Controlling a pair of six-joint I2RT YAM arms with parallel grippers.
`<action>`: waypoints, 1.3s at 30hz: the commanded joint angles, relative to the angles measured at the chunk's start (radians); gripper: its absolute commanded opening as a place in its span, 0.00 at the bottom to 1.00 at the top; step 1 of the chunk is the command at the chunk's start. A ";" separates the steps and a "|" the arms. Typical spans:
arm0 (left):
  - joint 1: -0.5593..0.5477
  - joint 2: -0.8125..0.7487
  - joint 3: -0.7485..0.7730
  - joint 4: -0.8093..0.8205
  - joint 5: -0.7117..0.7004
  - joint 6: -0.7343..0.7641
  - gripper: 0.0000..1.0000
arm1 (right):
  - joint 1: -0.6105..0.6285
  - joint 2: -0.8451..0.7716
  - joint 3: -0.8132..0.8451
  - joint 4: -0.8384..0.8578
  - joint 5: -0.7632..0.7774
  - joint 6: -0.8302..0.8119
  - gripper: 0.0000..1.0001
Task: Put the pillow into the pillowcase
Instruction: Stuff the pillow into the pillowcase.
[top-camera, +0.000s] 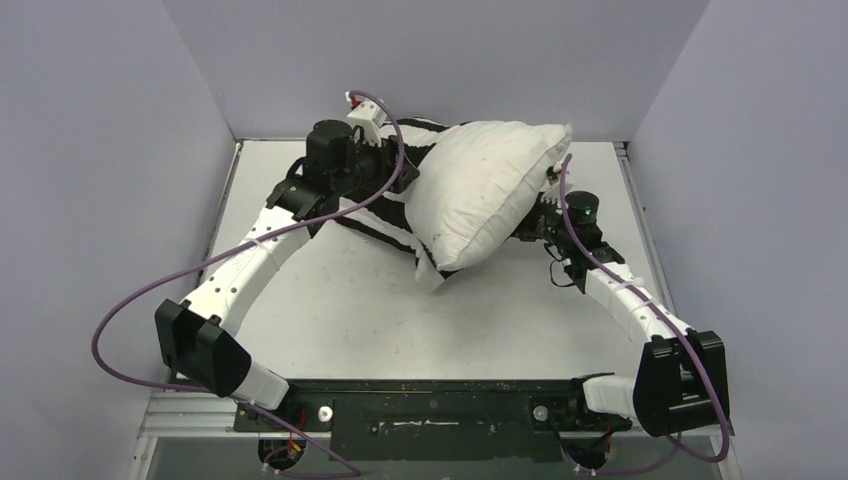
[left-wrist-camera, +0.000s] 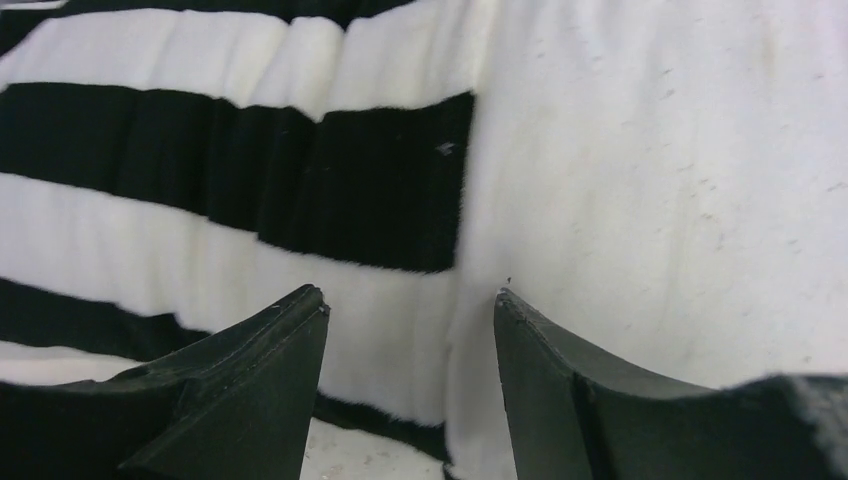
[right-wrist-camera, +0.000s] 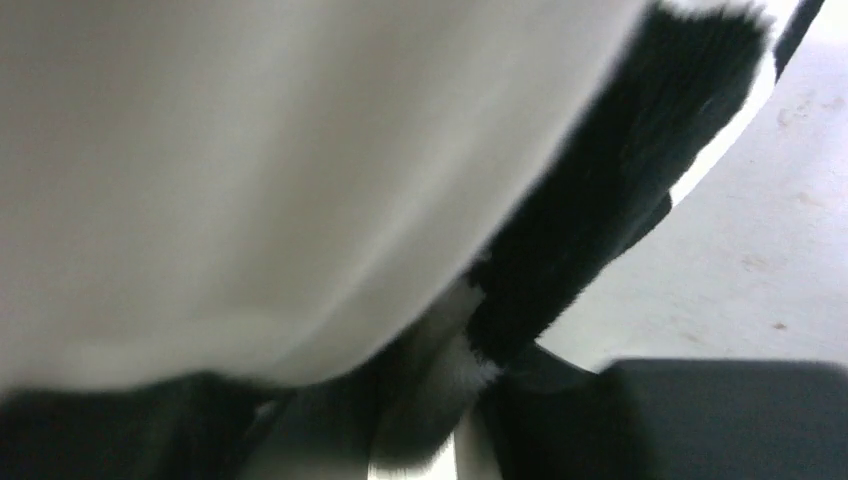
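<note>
Pillow (top-camera: 490, 195) overlaps pillowcase (top-camera: 383, 218) on white table (top-camera: 330, 300), lavender walls (top-camera: 100, 150) around.

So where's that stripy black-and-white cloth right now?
In the top view the pillowcase lies bunched at the far middle of the table, mostly under and to the left of the pillow resting tilted on it.

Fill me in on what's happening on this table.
Two robot arms are working a plain white pillow into a black-and-white striped pillowcase. The pillow sits propped up at the far side of the table, mostly uncovered, with the case bunched under it and to its left. The left gripper is open and holds nothing, pointing at where the case's edge meets the pillow. The right gripper is tucked under the pillow's right side with striped fabric at its fingers; whether it is gripping is unclear.
</note>
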 joint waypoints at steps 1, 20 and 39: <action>0.003 0.033 -0.056 0.144 0.140 0.041 0.60 | 0.062 -0.056 0.109 -0.260 0.129 -0.169 0.43; -0.153 0.217 -0.166 0.379 -0.047 0.262 0.63 | -0.010 -0.381 0.058 -0.471 0.212 -0.167 1.00; -0.261 0.213 0.021 0.244 -0.121 0.231 0.68 | 0.019 -0.179 -0.141 -0.160 0.134 -0.131 1.00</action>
